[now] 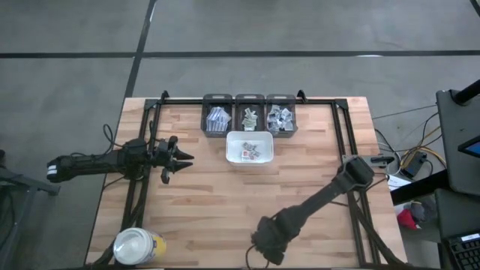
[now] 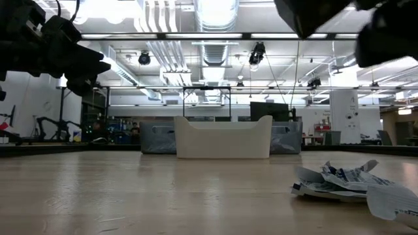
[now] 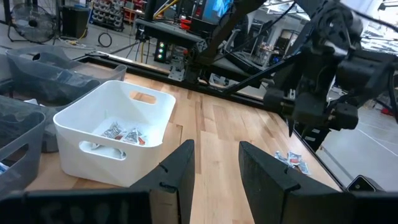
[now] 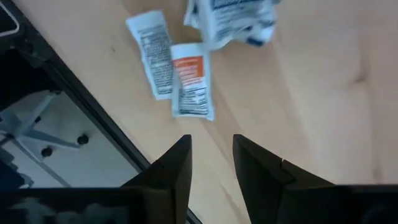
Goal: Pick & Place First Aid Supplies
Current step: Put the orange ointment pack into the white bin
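Two arms. Right gripper (image 4: pixel 210 168), jaws slightly apart, empty, hovers over loose packets (image 4: pixel 186 78) at table's near edge: pick approach; next, descend and close on one. Left gripper (image 3: pixel 214 168) open, empty, waits beside white tray (image 3: pixel 115 140).

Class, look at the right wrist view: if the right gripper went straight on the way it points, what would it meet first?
Probably the orange-printed packet, lying just ahead of the open right gripper; depth is unclear.

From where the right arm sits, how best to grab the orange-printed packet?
Come straight down on the orange-printed packet with the right end effector and pinch across its narrow width. It lies flat on the table, overlapping a white packet, so I'd favour the free edge.
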`<control>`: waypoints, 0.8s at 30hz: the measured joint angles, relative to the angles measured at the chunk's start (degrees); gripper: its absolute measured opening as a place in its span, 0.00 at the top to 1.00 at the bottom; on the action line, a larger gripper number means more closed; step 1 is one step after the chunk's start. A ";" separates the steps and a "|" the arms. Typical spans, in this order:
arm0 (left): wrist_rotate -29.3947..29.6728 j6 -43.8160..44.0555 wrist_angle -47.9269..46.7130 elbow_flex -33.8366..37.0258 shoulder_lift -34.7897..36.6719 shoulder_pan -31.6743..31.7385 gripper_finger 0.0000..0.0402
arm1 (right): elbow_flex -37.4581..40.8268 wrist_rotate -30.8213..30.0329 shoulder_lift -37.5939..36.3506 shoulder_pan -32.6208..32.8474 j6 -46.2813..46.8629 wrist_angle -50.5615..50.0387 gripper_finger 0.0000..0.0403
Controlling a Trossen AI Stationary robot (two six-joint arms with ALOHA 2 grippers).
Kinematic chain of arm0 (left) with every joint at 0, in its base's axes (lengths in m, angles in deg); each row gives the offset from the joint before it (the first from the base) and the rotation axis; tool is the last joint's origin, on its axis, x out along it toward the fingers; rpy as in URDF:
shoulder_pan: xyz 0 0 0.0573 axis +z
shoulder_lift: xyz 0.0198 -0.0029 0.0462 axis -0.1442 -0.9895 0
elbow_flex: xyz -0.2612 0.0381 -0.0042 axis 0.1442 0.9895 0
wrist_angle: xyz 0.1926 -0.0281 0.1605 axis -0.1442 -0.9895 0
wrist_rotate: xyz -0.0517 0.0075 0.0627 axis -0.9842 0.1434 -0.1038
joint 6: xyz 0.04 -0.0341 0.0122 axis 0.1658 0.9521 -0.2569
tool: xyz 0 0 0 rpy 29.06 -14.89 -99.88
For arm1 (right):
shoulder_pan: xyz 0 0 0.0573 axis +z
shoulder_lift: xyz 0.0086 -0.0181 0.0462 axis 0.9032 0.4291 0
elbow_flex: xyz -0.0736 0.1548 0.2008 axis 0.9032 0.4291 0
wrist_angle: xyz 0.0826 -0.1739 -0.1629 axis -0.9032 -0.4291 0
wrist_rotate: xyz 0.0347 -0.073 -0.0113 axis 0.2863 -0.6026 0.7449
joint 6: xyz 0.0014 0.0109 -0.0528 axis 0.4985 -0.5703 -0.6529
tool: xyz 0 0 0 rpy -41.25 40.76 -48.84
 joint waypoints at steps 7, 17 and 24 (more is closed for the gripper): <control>0.01 -0.02 0.00 0.00 0.00 0.00 0.70 | 2.55 0.15 0.00 0.74 3.54 4.94 0.69; 0.02 -0.02 0.02 0.00 0.00 -0.02 0.70 | 3.65 -0.13 0.00 0.76 3.88 5.72 0.67; 0.02 -0.02 0.02 0.00 0.00 0.00 0.70 | 6.69 -0.21 0.00 0.74 6.84 8.15 0.69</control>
